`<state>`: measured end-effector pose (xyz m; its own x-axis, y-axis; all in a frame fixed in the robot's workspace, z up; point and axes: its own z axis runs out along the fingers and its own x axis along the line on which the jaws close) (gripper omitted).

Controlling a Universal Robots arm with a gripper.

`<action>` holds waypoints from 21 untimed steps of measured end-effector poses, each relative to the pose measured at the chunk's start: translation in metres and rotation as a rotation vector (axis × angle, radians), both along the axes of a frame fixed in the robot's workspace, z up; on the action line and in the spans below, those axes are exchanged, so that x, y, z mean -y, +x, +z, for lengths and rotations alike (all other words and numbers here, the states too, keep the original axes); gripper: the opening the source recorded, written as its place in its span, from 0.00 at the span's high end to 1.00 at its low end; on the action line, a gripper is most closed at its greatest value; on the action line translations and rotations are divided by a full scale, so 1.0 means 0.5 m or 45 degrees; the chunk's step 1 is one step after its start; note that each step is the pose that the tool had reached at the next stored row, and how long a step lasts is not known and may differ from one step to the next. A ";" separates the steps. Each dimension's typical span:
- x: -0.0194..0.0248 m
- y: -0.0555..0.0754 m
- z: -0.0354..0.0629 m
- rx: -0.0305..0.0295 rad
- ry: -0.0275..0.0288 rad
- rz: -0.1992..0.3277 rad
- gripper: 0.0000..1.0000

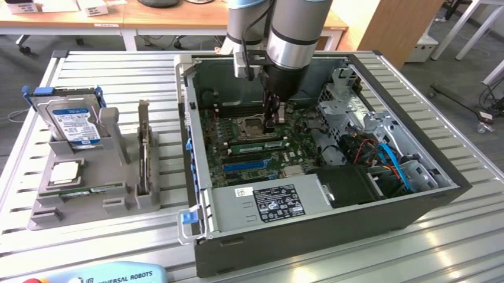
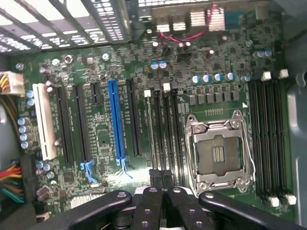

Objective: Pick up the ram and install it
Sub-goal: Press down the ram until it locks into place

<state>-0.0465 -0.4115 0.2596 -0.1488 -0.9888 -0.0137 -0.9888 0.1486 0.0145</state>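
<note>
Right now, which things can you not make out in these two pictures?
1. Exterior view: what the shut gripper touches is hidden by its own body.
2. Wrist view: the near ends of the memory slots are covered by the fingers.
3. Exterior view: the hard drive label text is too small to read.

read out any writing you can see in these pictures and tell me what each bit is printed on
"UNIVERSAL ROBOTS": on the blue pendant at the exterior view's bottom edge.
Hard drive label: too small to read.
Power supply stickers: too small to read.
Motherboard markings in the wrist view: blurred, unreadable.
</note>
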 end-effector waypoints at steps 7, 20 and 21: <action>0.0000 0.000 -0.001 0.0000 0.0000 -0.126 0.90; 0.0000 0.000 -0.002 0.0000 0.0000 -0.359 0.90; 0.0000 0.000 -0.002 0.0000 -0.0001 -0.377 0.90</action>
<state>-0.0465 -0.4115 0.2588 -0.4307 -0.9024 -0.0137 -0.9025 0.4305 0.0145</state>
